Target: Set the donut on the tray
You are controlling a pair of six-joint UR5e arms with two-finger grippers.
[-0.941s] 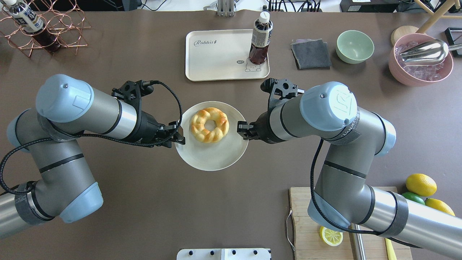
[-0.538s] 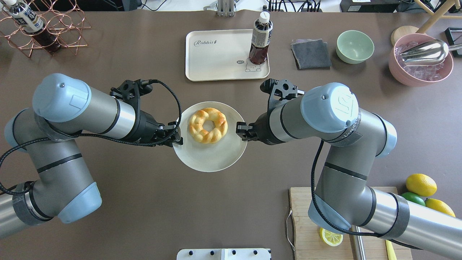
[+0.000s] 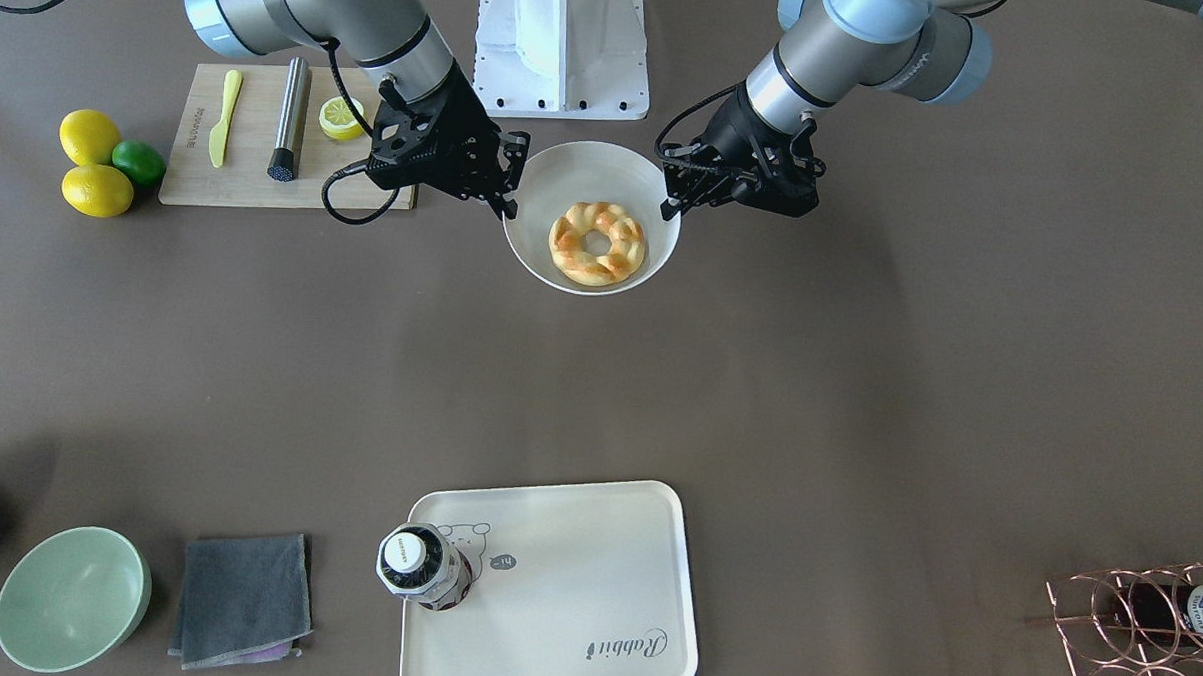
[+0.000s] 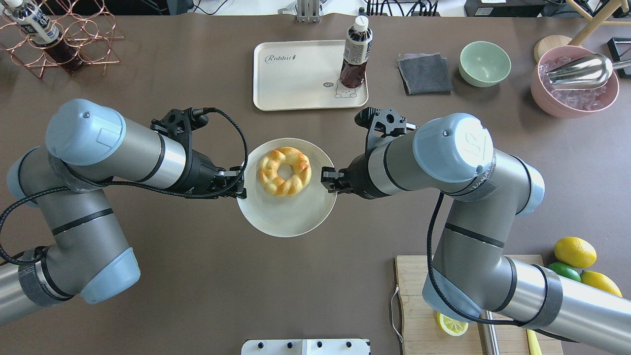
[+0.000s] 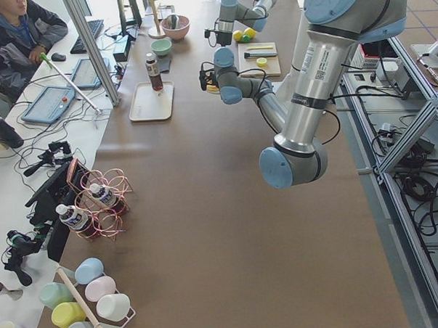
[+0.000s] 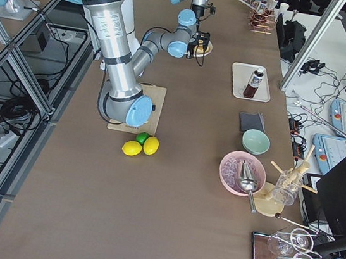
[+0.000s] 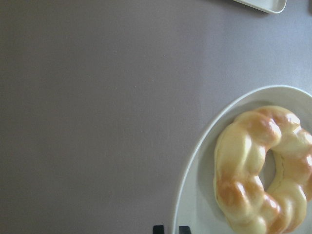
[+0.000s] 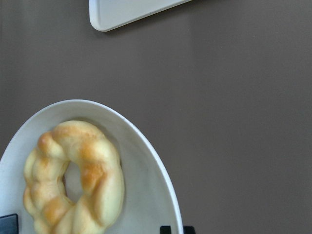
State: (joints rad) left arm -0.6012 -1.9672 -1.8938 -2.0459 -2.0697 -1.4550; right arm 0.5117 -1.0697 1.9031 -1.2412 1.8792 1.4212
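Observation:
The donut (image 4: 285,171), a golden braided ring, lies on a round white plate (image 4: 286,217) at the table's middle. It also shows in the front view (image 3: 597,243) and in both wrist views (image 7: 258,170) (image 8: 73,175). My left gripper (image 4: 240,185) is shut on the plate's left rim. My right gripper (image 4: 328,180) is shut on the plate's right rim. The plate looks raised and slightly tilted in the front view (image 3: 567,177). The cream tray (image 4: 296,84) with "Rabbit" script lies beyond the plate, apart from it.
A dark drink bottle (image 4: 355,54) stands on the tray's right corner. A grey cloth (image 4: 425,74), green bowl (image 4: 484,63) and pink ice bowl (image 4: 574,88) are at the far right. A cutting board (image 4: 419,296) with a lemon half (image 4: 452,323) is near right. A wire rack (image 4: 64,39) is far left.
The plate with the donut has stayed about where it was, with both grippers still at its rim.

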